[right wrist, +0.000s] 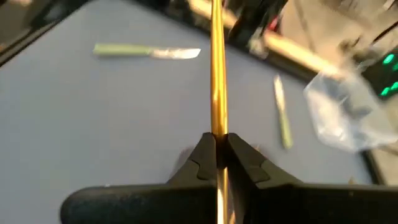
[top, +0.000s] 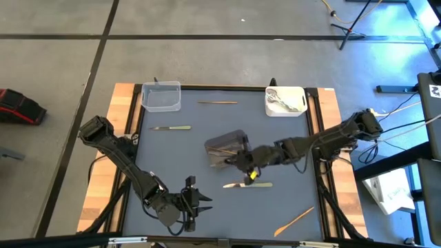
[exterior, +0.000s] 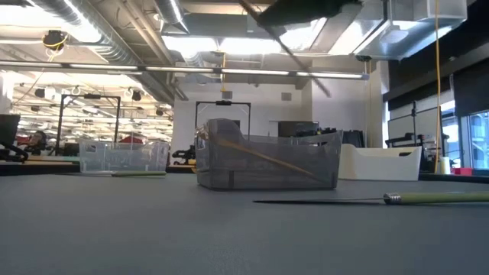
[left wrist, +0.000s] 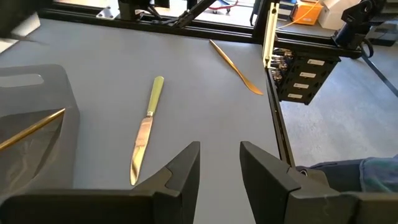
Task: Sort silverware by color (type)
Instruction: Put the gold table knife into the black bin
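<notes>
My right gripper (top: 242, 163) hangs over the near right corner of the dark grey tub (top: 226, 149), shut on a thin gold piece (right wrist: 216, 62). Another gold piece (exterior: 267, 156) leans inside that tub. One green-handled knife (top: 247, 184) lies flat on the mat just near of the right gripper, and another (top: 171, 128) lies toward the far left. Gold pieces lie at the far edge (top: 218, 102) and the near right corner (top: 295, 220). Silver spoons sit in the white tub (top: 286, 100). My left gripper (top: 191, 201) waits open near the table's near edge. My right gripper pinches the thin gold piece between its two fingertips (right wrist: 202, 155). The shaft (right wrist: 217, 121) runs crosswise to the fingers, slanting up on one side of them and down on the other. It is lifted clear of the mat.
A clear tub (top: 161, 96) stands at the far left corner of the mat. The wooden table edge (top: 124, 110) and black frame border the mat. In the left wrist view the knife (left wrist: 146, 124) and a gold piece (left wrist: 236, 65) lie ahead of the open fingers.
</notes>
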### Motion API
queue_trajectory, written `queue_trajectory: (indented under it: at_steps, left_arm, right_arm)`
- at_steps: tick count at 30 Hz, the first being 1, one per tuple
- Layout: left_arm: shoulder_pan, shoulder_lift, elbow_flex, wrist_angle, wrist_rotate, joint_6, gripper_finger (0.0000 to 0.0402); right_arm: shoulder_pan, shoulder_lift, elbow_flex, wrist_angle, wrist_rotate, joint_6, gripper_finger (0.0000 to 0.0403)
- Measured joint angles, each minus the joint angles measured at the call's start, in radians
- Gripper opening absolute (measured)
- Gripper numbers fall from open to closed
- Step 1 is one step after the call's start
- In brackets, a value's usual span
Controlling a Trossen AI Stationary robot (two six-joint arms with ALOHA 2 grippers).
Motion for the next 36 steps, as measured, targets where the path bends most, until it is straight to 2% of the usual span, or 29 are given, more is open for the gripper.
queue_trajectory:
  at_steps: [6, 11, 21, 27, 32, 36]
  left_arm:
    - [0.000, 0.000, 0.000, 0.000, 0.000, 0.000, 0.0109]
    - [0.000, 0.000, 0.000, 0.000, 0.000, 0.000, 0.0109]
    - [0.002, 0.000, 0.000, 0.000, -0.003, 0.000, 0.0109]
    - [0.002, 0.000, 0.000, 0.000, -0.004, 0.000, 0.0109]
    - [0.002, 0.000, 0.000, 0.000, -0.004, 0.000, 0.0109]
    - [0.002, 0.000, 0.000, 0.000, -0.004, 0.001, 0.0109]
  right_arm:
    - [-0.117, 0.000, -0.078, 0.134, -0.090, -0.028, 0.0005]
    - [-0.187, 0.000, -0.161, 0.181, -0.125, 0.001, 0.0005]
    - [-0.246, 0.000, -0.335, 0.372, -0.180, 0.085, 0.0005]
    - [-0.244, 0.001, -0.341, 0.416, -0.180, 0.086, 0.0005]
    - [-0.244, 0.001, -0.293, 0.430, -0.181, 0.087, 0.0005]
    - [-0.244, 0.001, -0.261, 0.447, -0.238, 0.112, 0.0005]
